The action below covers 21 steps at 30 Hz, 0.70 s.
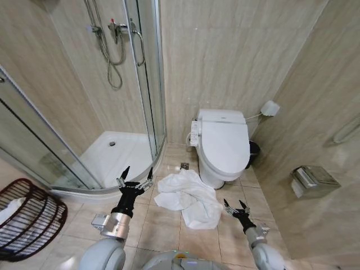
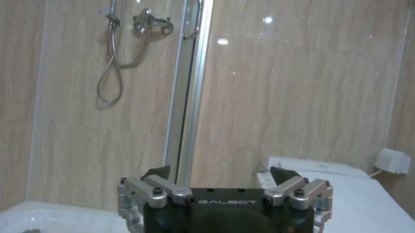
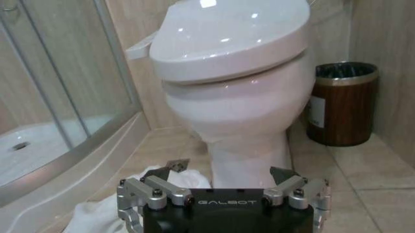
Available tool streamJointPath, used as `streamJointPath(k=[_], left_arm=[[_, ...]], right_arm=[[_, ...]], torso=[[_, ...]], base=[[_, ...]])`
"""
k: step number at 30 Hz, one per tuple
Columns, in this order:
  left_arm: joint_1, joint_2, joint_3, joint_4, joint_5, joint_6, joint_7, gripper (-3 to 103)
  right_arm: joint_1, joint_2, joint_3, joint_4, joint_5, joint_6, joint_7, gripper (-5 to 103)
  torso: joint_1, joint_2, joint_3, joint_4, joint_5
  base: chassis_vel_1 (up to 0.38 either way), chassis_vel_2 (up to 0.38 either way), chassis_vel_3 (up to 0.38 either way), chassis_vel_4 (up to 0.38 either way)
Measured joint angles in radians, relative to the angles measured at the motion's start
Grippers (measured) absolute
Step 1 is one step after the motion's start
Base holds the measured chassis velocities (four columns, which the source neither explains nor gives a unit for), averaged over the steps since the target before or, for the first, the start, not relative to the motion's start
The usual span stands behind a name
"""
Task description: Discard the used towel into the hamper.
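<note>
While both arms are hovering low over the tiled floor:
Left gripper (image 1: 135, 183): one, fingers spreading wide, gripping nothing, hanging beside the towel's left edge.
Right gripper (image 1: 237, 208): one, likewise gaping and empty, sitting near the towel's right corner.
Towel (image 1: 185, 197): one, white, lying crumpled before the toilet (image 1: 224, 143).
Hamper (image 1: 28, 216): one, standing far left, well apart.

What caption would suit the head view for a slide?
White towel lies on the bathroom floor before the toilet, both open grippers raised, hamper at left.
</note>
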Motion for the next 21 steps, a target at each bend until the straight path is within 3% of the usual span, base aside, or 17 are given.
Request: streamJointPath(k=[9, 14, 21], left_arm=[[0.0, 0.0, 0.0, 0.0, 0.0, 0.0, 0.0, 100], [0.0, 0.0, 0.0, 0.0, 0.0, 0.0, 0.0, 100], [0.0, 0.0, 0.0, 0.0, 0.0, 0.0, 0.0, 100]], right_arm=[[0.005, 0.01, 0.0, -0.015, -0.006, 0.012, -0.015, 100], [0.009, 0.008, -0.002, -0.04, -0.009, 0.065, -0.015, 100], [0.006, 0.015, -0.007, -0.053, -0.038, 0.078, -0.046, 100]], torso=[[-0.015, -0.034, -0.02, 0.0001, 0.0], [-0.024, -0.058, -0.034, 0.0, -0.0001], [-0.029, -0.07, -0.041, -0.0001, 0.0001]], base=[[0.0, 0.0, 0.0, 0.0], [-0.063, 0.051, 0.05, -0.055], [-0.049, 0.038, 0.051, -0.036]])
